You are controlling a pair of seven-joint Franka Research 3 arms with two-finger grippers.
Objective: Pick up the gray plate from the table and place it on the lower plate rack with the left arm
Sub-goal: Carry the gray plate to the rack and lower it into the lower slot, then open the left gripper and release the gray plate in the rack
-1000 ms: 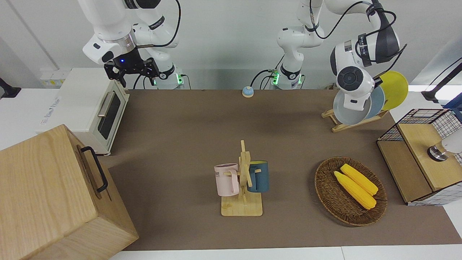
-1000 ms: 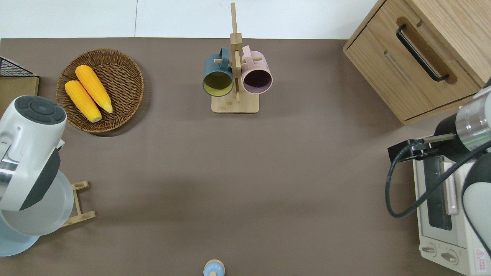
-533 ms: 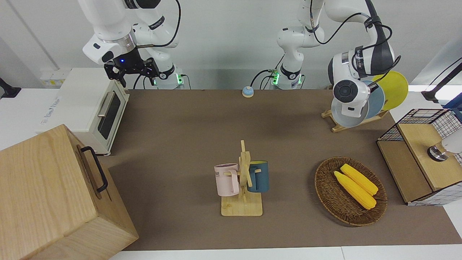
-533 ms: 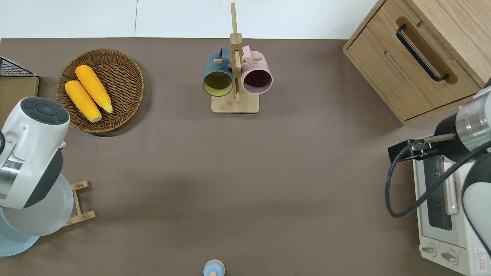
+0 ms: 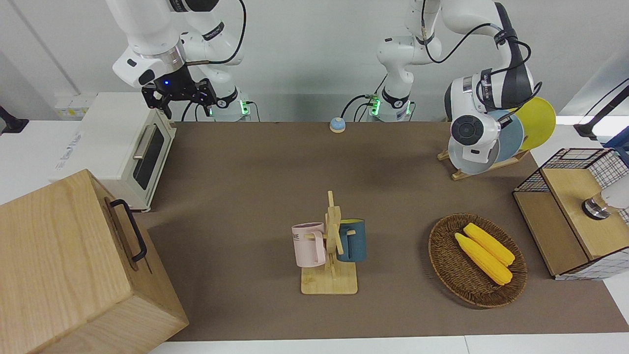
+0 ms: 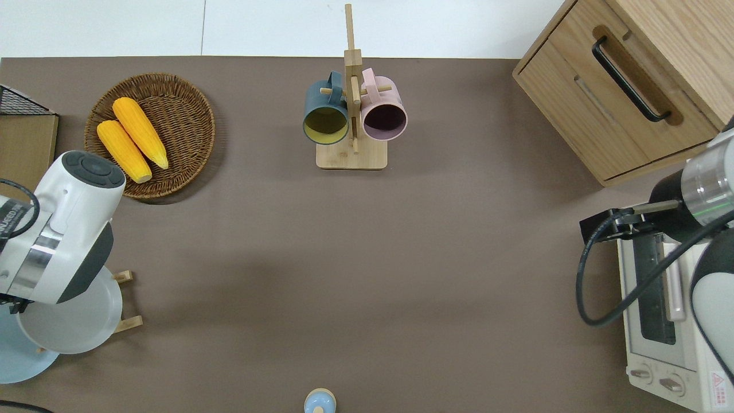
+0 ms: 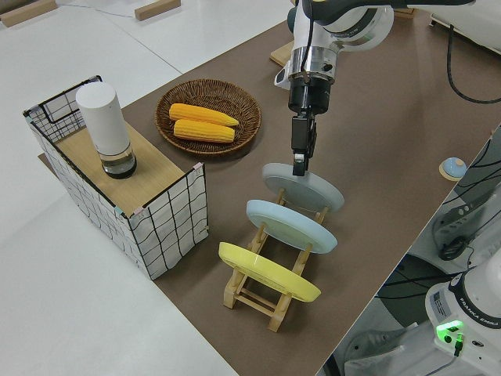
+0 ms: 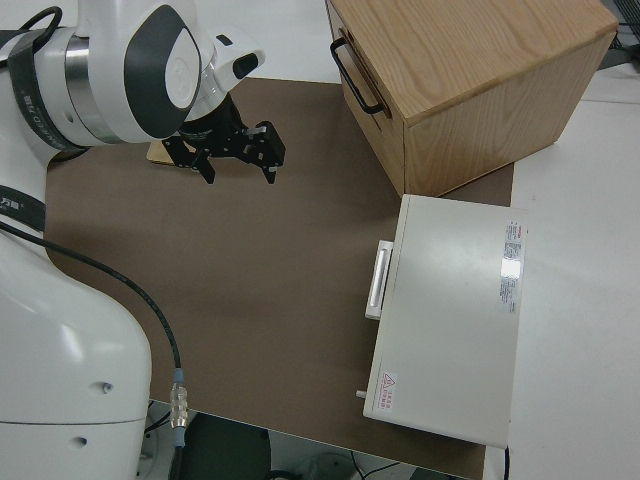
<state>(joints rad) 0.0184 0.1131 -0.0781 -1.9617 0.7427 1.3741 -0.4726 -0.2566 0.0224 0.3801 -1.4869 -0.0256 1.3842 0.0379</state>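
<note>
1. The left gripper's (image 7: 298,160) fingers (image 7: 300,141) are opening at the gray plate's (image 7: 304,188) rim, centre of the left side view.
2. The plate sits tilted in the lower plate rack (image 7: 270,294), in the end slot next to the light blue plate (image 7: 291,225).
3. It looks stiff, smooth and breakable; the thin rim is the only handhold.
4. The right gripper (image 8: 236,150) is parked, fingers apart.

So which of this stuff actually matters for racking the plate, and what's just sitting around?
In the job:
- gray plate, leaning in the rack
- lower plate rack
- left gripper, at the plate's rim

Just lying about:
- light blue plate and yellow plate, already racked
- basket of corn
- mug stand
- toaster oven
- wooden cabinet
- right arm, parked
</note>
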